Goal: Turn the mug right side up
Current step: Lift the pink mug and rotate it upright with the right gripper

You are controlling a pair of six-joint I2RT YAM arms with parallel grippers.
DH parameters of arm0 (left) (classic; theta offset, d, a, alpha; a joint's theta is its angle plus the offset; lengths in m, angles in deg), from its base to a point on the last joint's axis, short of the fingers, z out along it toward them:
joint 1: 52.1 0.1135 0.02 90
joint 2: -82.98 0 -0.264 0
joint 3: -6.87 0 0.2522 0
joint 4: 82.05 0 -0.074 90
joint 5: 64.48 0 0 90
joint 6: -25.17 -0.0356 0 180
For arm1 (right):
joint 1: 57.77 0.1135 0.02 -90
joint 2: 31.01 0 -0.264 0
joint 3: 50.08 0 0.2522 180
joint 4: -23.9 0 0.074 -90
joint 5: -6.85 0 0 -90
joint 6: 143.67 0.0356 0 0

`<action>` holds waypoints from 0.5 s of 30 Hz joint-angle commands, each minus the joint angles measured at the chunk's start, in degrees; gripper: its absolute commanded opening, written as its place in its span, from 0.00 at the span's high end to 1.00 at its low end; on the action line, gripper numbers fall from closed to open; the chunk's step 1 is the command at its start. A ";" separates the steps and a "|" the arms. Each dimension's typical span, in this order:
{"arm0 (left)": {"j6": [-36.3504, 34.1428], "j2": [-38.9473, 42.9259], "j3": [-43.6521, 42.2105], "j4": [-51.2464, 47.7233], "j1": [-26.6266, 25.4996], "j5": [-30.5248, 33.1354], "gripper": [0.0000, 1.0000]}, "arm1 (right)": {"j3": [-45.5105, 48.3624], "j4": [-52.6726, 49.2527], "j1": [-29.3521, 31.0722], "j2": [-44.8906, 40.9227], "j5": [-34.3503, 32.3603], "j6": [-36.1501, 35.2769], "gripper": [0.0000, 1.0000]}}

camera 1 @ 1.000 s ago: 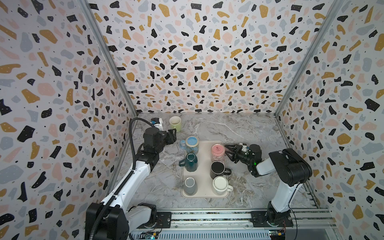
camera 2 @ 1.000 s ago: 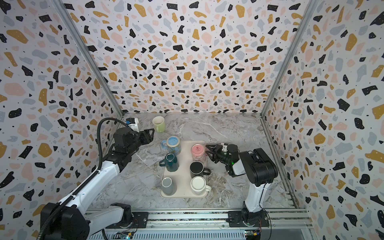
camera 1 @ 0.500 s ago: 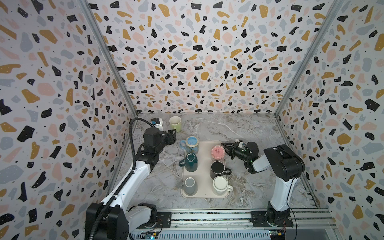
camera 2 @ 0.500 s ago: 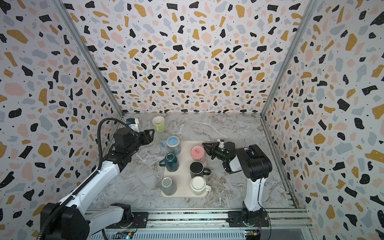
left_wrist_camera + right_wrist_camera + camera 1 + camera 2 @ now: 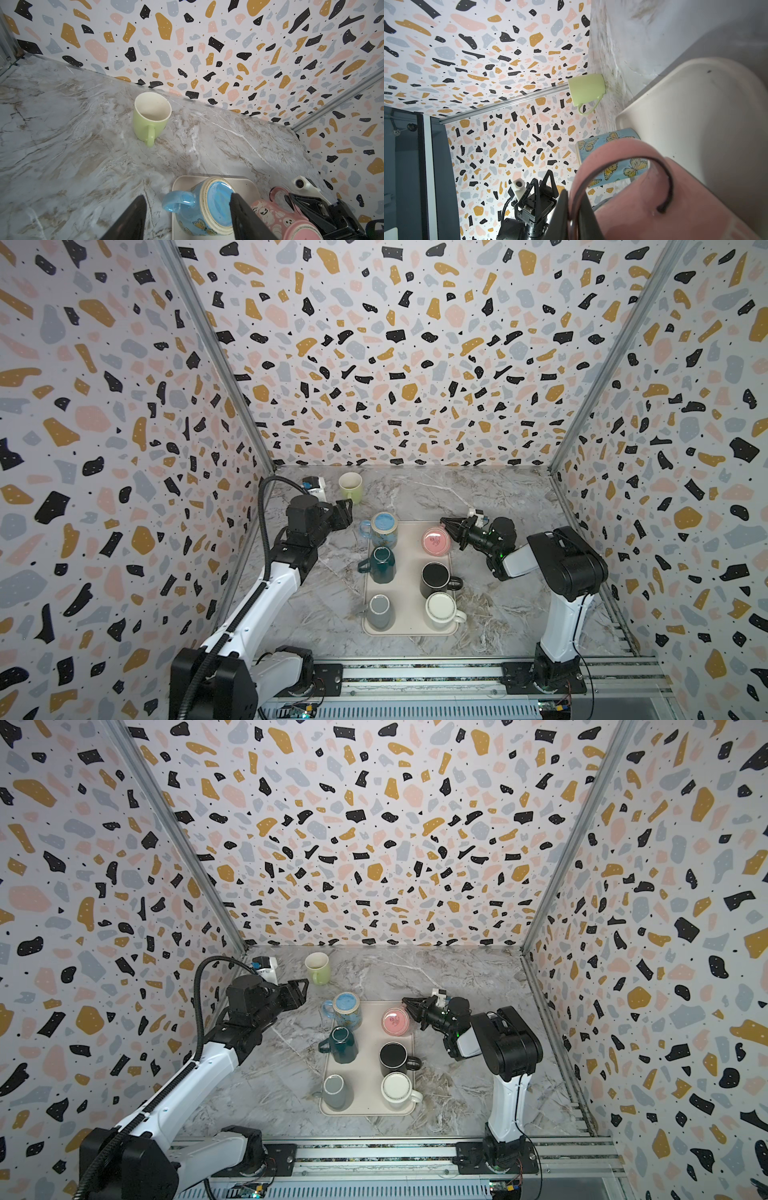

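Marble tabletop, terrazzo walls. Pink mug (image 5: 435, 540) upside down at 1 o'clock corner of tray (image 5: 409, 627). My right gripper (image 5: 451, 526) pinches its handle (image 5: 623, 146); left gripper (image 5: 345, 512) wide, empty. Ceramic, I judge: stiff, heavy, slick, chippable; may swivel on thin handle

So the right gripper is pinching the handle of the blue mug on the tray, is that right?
Not quite: the right gripper is pinching the handle of the pink mug on the tray, not the blue mug. The right wrist view shows the pink handle in its grip.
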 commanded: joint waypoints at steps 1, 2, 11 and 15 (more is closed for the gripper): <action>-1.13 1.43 1.65 0.84 -0.24 0.53 0.36 | -1.88 0.31 0.30 -1.72 0.99 -3.52 1.00; -1.13 1.53 1.60 0.83 -0.24 0.60 0.36 | -2.13 0.27 0.39 -2.05 1.20 -3.80 1.00; -1.13 1.80 2.06 1.00 -0.24 0.39 0.36 | -5.58 -5.69 1.21 -6.66 2.52 -10.31 1.00; -1.13 1.71 2.59 1.17 -0.18 0.10 0.36 | -8.52 -14.81 1.90 -11.09 1.86 -18.62 1.00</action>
